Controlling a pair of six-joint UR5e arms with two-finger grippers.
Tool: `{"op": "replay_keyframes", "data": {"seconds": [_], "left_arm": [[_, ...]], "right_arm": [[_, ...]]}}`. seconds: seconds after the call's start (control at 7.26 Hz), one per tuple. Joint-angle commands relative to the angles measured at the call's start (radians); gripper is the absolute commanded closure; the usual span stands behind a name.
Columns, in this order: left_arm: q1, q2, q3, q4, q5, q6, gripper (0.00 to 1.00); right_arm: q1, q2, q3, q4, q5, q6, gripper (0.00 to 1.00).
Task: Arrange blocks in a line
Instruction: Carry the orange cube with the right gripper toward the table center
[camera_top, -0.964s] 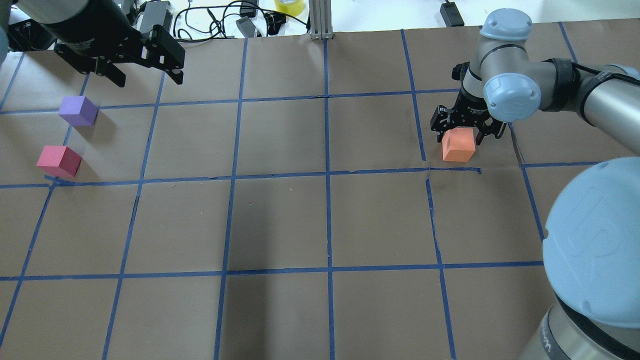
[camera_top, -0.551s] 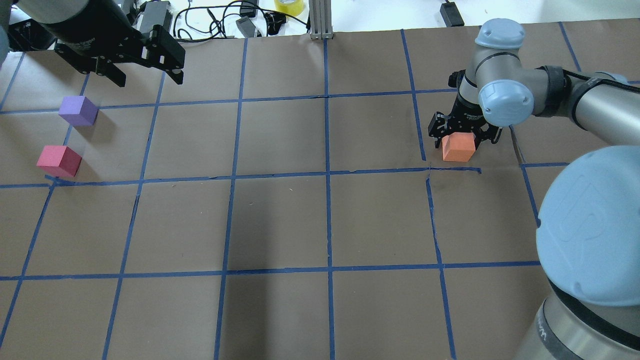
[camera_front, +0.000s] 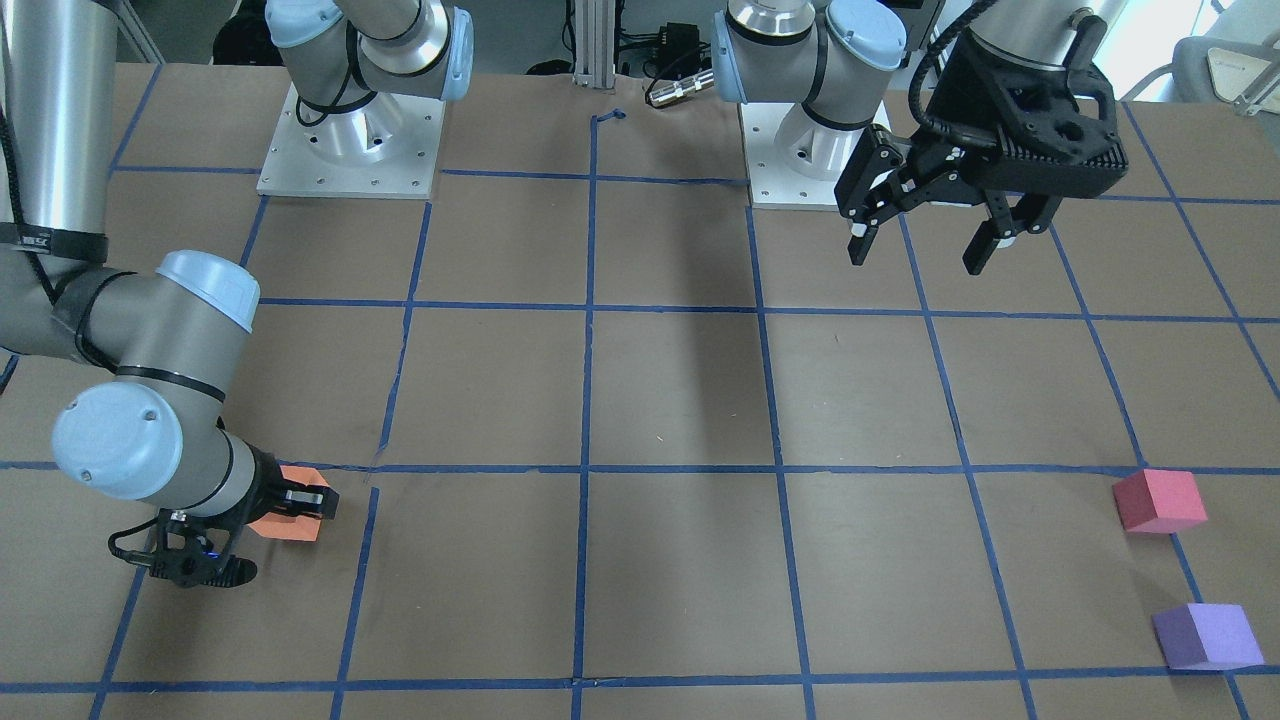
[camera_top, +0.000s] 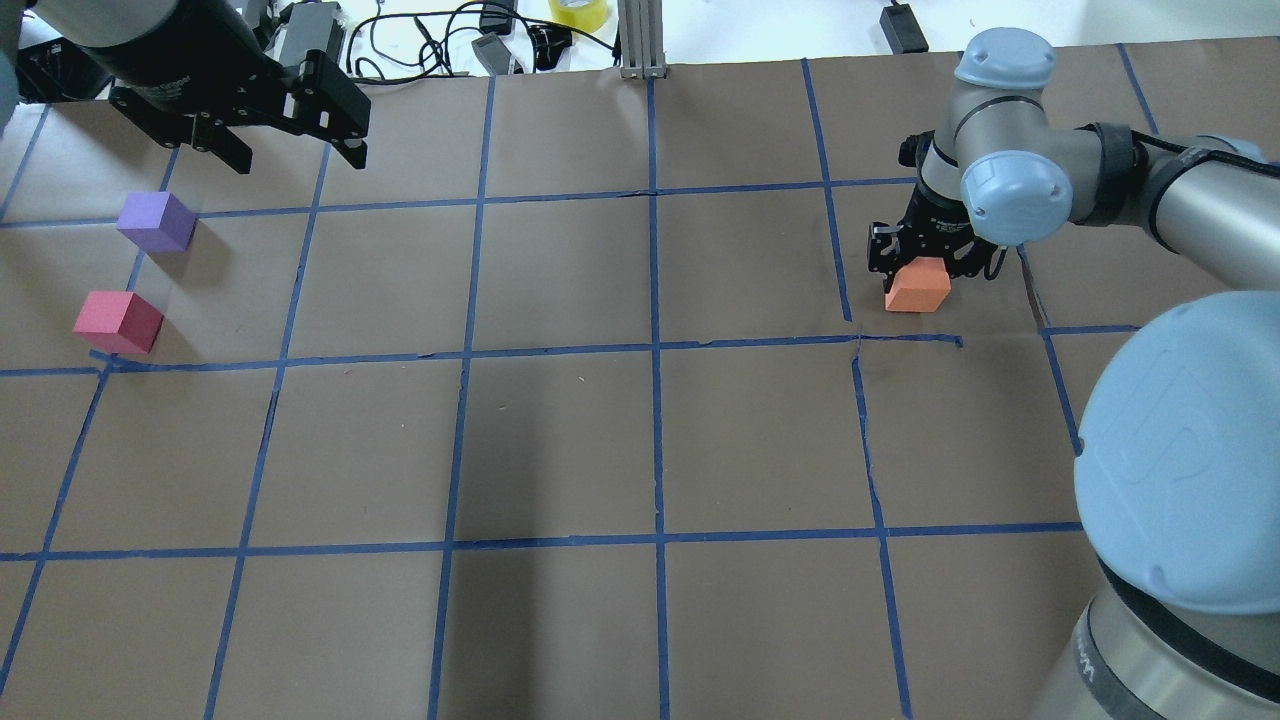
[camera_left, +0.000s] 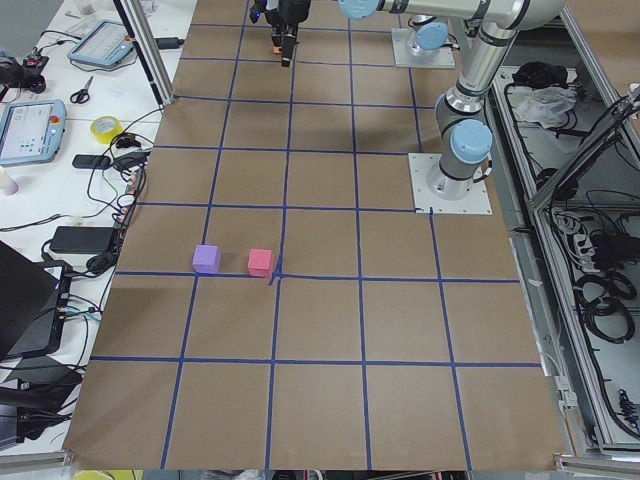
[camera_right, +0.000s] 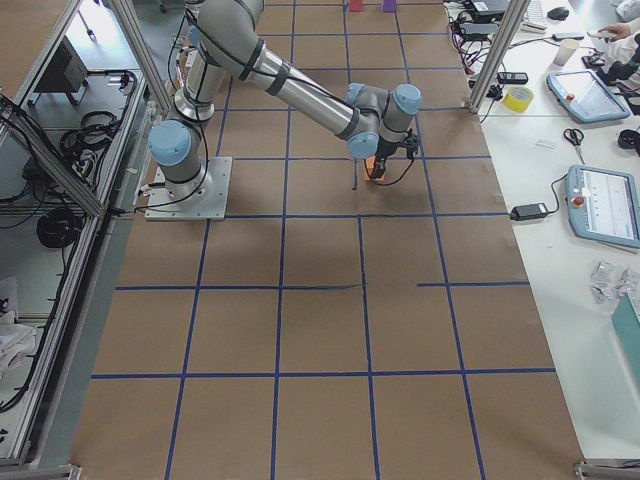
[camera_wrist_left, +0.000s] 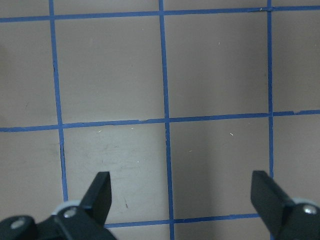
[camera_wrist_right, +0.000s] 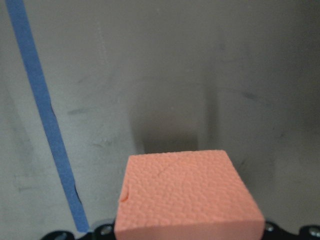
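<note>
Orange foam cube (camera_wrist_right: 187, 195), pebbled matte surface

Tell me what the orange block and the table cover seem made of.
Orange block: likely foam, matte; its top is finely pebbled, with one edge dented. Table cover: likely brown paper, matte; it shows scuffs and small tears.

Even overhead light, soft shadows.
A broad dim band crosses the brown table (camera_top: 560, 450); the bench (camera_top: 760, 25) behind is washed out. The right wrist view is dim, the orange block (camera_wrist_right: 187, 197) casting a soft shadow.
</note>
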Motion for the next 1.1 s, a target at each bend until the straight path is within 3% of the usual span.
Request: {"op": "replay_keyframes", "data": {"seconds": [0.0,0.14,0.41,0.55,0.96], "left_arm": [[0.000,0.001,0.001,0.000,0.000,-0.001,0.00],[0.000,-0.001,0.001,0.000,-0.001,-0.001,0.00],[0.000,-0.001,0.001,0.000,-0.001,-0.001,0.00],[0.000,-0.001,0.001,0.000,-0.001,-0.001,0.00],[0.000,-0.001,0.001,0.000,-0.001,-0.001,0.00]], "right_arm": [[0.042,-0.053,-0.092,0.128,0.045,0.074,1.00],[0.100,-0.047,-0.158,0.175,0.071,0.081,1.00],[0.240,-0.013,-0.200,0.140,0.072,0.188,1.00],[0.310,0.027,-0.241,0.088,0.073,0.210,1.00],[0.467,0.180,-0.378,0.079,0.072,0.311,1.00]]}}
